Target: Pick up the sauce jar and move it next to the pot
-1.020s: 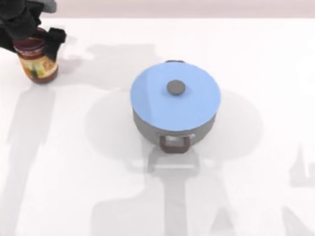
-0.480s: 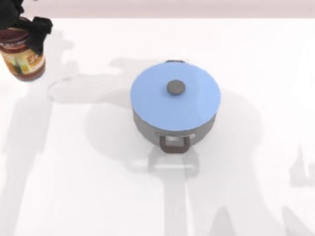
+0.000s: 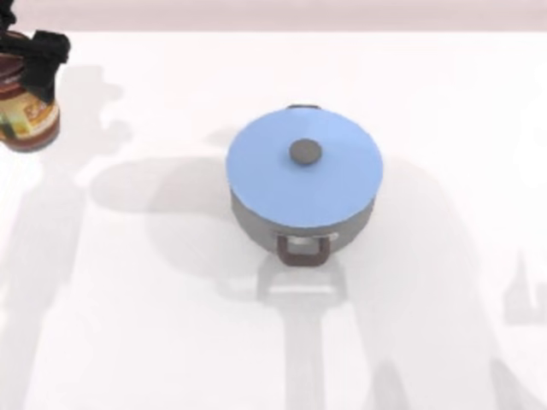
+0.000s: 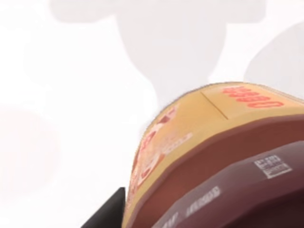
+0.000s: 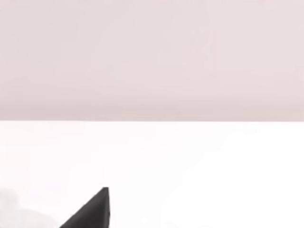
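Observation:
The sauce jar (image 3: 30, 120), dark red-brown with an orange-yellow label, hangs at the top view's far left, clear of its shadow on the table. My left gripper (image 3: 21, 60) is shut on it near the lid. The left wrist view is filled only at its lower right by the sauce jar (image 4: 213, 142), with one dark fingertip (image 4: 107, 213) beside its label. The pot (image 3: 299, 184), grey with a light-blue lid and brown handles, stands at the table's middle, far to the jar's right. Only a dark corner of my right gripper (image 5: 92, 213) shows in the right wrist view, over bare table.
The white table (image 3: 444, 102) runs back to a pale pink wall (image 5: 152, 57). The arms' shadows lie across the table around the pot.
My left gripper has carried the sauce jar further toward the top view's left edge, and its shadow has slid toward the table's front. The pot has not moved.

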Available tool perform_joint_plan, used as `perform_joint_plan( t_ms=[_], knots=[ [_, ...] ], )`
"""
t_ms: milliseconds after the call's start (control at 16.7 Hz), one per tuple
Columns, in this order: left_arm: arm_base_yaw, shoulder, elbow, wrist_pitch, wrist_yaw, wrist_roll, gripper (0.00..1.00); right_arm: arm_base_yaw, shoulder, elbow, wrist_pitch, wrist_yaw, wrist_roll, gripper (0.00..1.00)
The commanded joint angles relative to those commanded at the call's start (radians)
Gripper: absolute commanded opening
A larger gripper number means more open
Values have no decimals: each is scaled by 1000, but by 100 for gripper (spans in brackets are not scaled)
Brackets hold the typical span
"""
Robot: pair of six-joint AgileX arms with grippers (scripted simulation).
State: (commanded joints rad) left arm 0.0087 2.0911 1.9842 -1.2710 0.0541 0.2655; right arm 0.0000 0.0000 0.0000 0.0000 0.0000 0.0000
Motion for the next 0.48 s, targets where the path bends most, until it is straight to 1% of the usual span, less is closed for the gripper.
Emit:
perform_joint_plan(
  t_ms=[240,360,480],
  knots=[
    [-15,1,-6,6,-4,-14,0,0,0,0,0,0,0,100],
    [-47,-6,-40,28,-16,-70,0,0,0,0,0,0,0,100],
    [-97,-19,-92,64,-35,-153,0,0,0,0,0,0,0,100]
  ],
)
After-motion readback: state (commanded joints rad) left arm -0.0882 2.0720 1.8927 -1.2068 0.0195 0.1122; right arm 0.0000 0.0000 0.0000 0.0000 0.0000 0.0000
